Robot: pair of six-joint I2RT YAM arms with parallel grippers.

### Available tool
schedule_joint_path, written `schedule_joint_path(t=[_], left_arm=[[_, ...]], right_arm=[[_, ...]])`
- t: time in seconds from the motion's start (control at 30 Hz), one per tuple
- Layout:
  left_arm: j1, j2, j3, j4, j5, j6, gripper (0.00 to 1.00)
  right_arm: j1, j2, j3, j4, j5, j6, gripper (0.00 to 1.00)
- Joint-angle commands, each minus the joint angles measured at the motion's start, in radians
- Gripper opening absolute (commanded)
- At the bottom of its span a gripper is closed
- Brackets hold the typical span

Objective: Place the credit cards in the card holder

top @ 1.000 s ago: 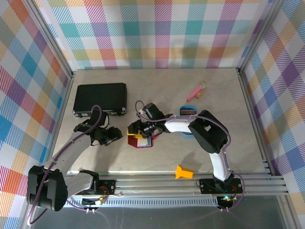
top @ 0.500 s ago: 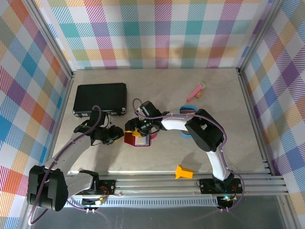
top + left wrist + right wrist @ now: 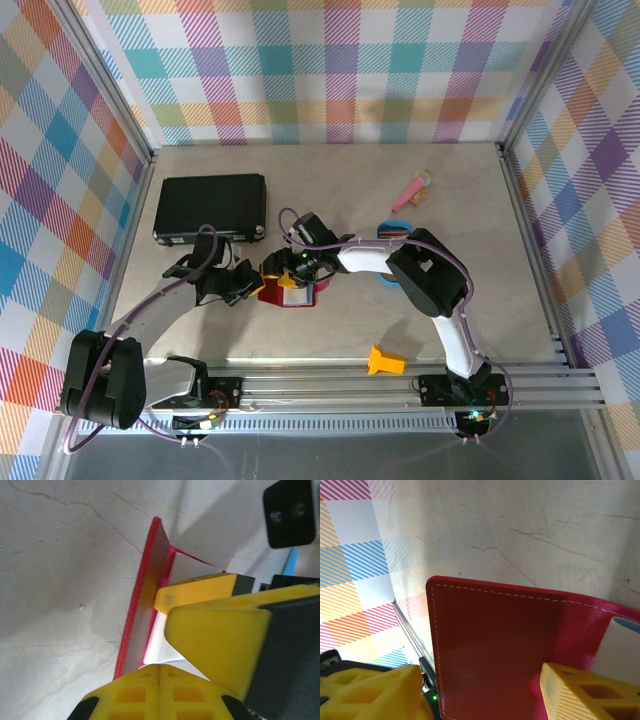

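Plaid walls are boxing in the pale desk [image 3: 470, 220]. My left gripper [image 3: 243, 284] is sitting closed, and it looks to be holding nothing, just beside the left flap of the card holder [image 3: 272, 294], which is lying open mid-desk. My right gripper [image 3: 292, 271] is hovering just over it with fingers spread, a pale credit card [image 3: 621, 639] beside one fingertip. I'm judging the flap needs holding firm and upright while the card is being eased squarely into its pocket
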State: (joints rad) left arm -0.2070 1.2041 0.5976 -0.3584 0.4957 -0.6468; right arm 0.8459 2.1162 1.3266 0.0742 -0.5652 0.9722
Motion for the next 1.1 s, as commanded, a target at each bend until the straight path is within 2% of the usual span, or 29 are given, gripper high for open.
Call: schedule_joint_path(t=[0.0,0.17,0.43,0.8,1.07], left_arm=[[0.01,0.058,-0.037,0.022,-0.016,0.01,0.0],[0.011,0.095,-0.05,0.028,-0.07,0.066,0.01],[0.01,0.115,-0.08,0.066,-0.078,0.088,0.02],[0.011,0.17,-0.093,0.115,-0.078,0.126,0.03],[0.011,0.168,-0.102,0.095,-0.1,0.139,0.06]], right_arm=[[0.007,-0.01,0.02,-0.015,-0.002,-0.021,0.64],[0.0,-0.117,-0.009,-0.1,0.068,-0.127,0.64],[-0.007,-0.272,-0.035,-0.442,0.299,-0.273,0.64],[-0.016,-0.219,0.033,-0.599,0.304,-0.288,0.64],[-0.016,-0.163,0.054,-0.57,0.238,-0.27,0.63]])
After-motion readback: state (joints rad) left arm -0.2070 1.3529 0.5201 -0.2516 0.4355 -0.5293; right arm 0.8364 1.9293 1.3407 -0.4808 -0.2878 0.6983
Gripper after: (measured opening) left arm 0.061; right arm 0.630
